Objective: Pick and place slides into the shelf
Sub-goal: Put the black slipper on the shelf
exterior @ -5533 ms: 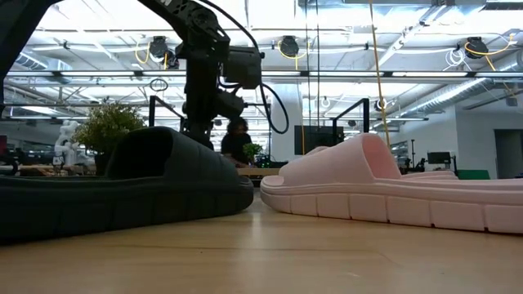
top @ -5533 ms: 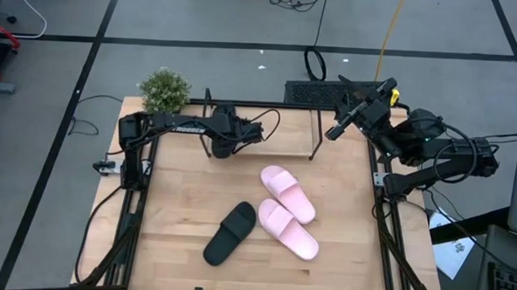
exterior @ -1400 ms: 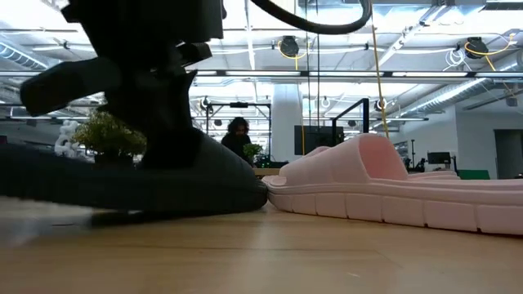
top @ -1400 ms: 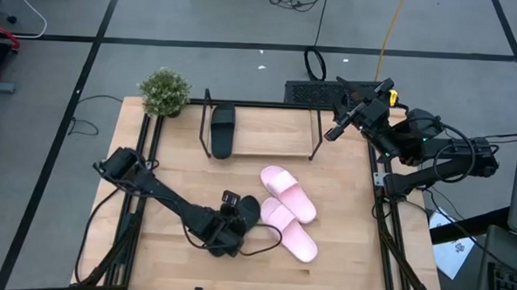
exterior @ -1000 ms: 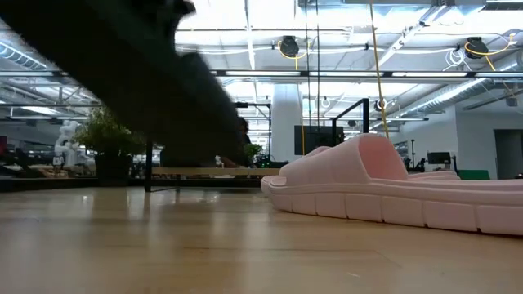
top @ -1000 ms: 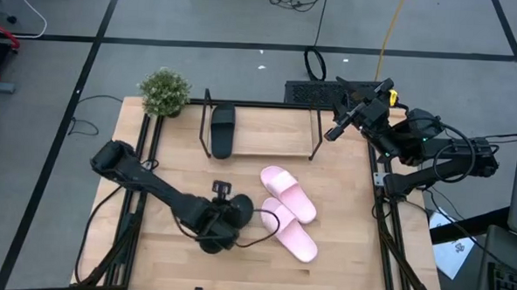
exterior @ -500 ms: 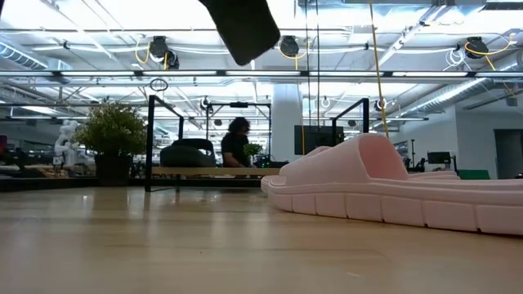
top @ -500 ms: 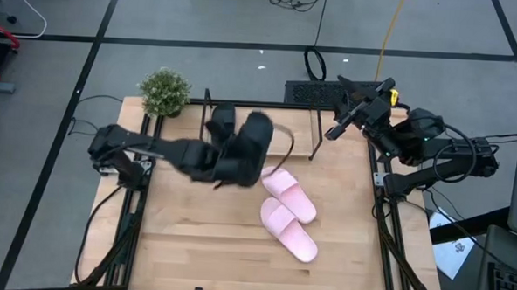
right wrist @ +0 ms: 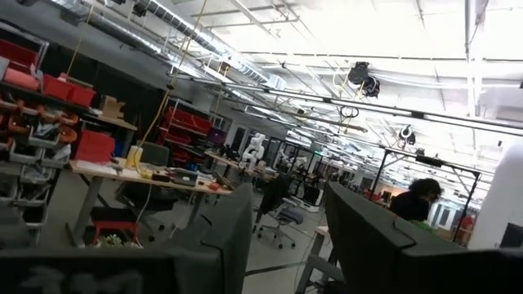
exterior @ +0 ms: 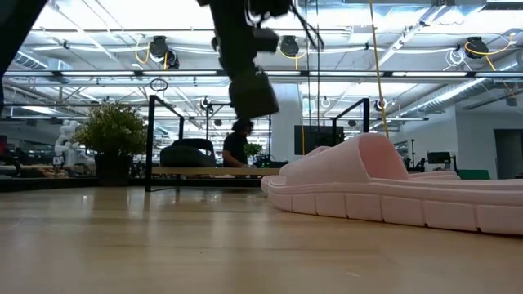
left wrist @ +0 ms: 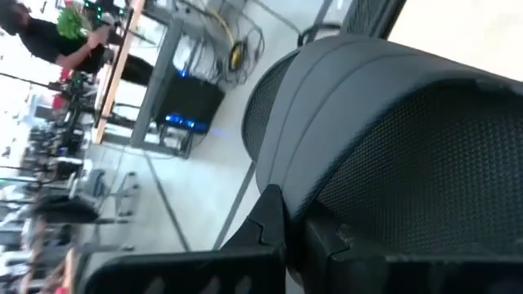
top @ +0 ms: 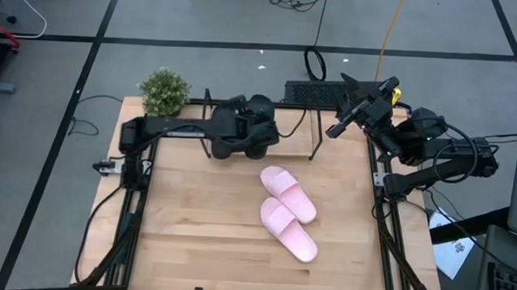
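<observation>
**A black slide held up over the shelf**

A small potted plant (top: 164, 91) sits at the table's back left corner, just beside the shelf (top: 289, 145). One black slide (exterior: 189, 153) already lies on the shelf board, at its left end. The two pink slides (top: 287, 213) lie side by side and touching in the middle of the table (top: 193, 238), just in front of the shelf. The left arm reaches flat across the back of the table. The left gripper (top: 242, 131) is closed tight on the second black slide (top: 259, 128) and holds it in the air above the shelf, next to the first one. The right gripper (top: 342, 122) waits, lifted, by the table's back right corner, its fingers (right wrist: 368, 237) a little apart and holding nothing.
</observation>
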